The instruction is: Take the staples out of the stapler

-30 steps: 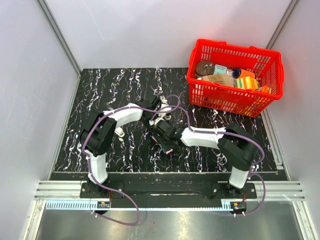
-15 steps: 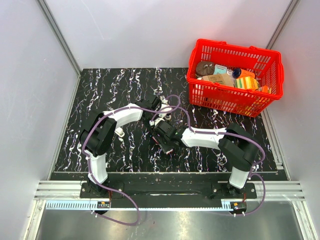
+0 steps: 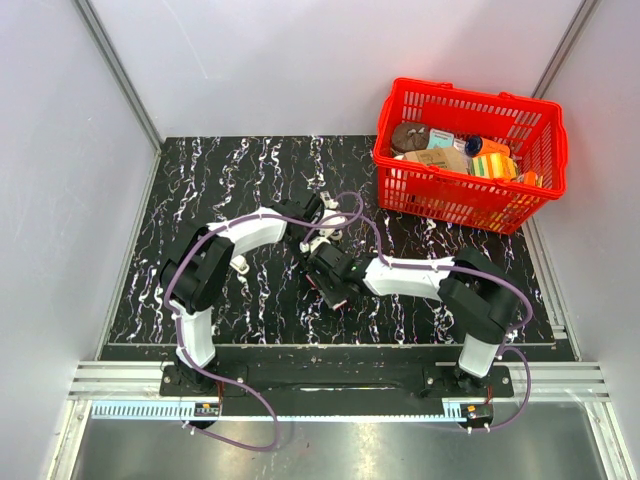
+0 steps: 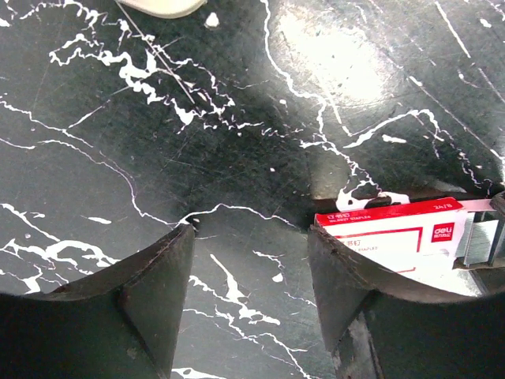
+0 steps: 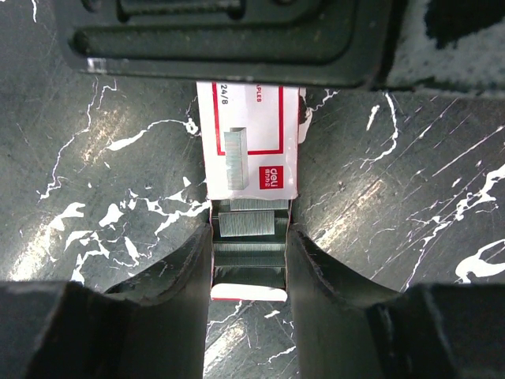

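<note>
A red-and-white staple box (image 5: 248,138) lies on the black marbled table with its inner tray pulled out toward me. Grey staple strips (image 5: 246,224) lie in that tray. My right gripper (image 5: 248,237) has one finger on each side of the tray, pressed against its walls. In the top view it is at mid-table (image 3: 327,258). My left gripper (image 4: 251,229) is open and empty over bare table. Its right finger (image 4: 347,276) stands against the box's end (image 4: 394,233). A small white object (image 3: 240,265), possibly the stapler, lies left of both grippers.
A red basket (image 3: 470,195) with several items stands at the back right. A dark moulded part (image 5: 229,35) covers the box's far end in the right wrist view. A white object's edge (image 4: 162,6) shows at the top of the left wrist view.
Almost nothing: both grippers stay at the box, and the right forearm has shifted very slightly.
</note>
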You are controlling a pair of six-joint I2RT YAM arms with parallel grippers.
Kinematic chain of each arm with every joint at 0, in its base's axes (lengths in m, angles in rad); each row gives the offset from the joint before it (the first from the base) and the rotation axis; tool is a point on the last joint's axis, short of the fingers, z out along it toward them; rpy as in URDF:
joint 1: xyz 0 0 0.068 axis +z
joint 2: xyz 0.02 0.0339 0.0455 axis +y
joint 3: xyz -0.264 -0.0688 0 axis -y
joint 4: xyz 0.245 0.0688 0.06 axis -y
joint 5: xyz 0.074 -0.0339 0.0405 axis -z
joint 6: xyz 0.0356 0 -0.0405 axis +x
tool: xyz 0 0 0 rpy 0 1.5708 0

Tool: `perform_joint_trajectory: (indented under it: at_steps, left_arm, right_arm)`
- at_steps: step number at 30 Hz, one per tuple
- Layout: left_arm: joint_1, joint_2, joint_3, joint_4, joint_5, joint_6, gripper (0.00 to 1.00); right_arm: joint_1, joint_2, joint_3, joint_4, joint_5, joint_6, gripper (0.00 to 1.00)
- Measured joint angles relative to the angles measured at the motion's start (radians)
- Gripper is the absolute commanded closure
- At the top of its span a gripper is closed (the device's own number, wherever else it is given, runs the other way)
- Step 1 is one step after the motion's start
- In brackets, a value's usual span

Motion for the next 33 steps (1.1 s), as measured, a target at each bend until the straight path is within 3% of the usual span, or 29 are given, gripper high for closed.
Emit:
perform_joint_trajectory:
  at_steps: [23,33]
  left_arm:
    - [-0.020,-0.013,-0.019,0.008,0.044,0.044,0.35]
    - [-0.020,-0.019,-0.026,0.014,0.038,0.053,0.34]
  right_arm:
    - [0.019,-0.013,-0.010,-0.029,0.019,0.014,0.63]
    - [0.027,-0.008,0.004,-0.057,0.029,0.033,0.38]
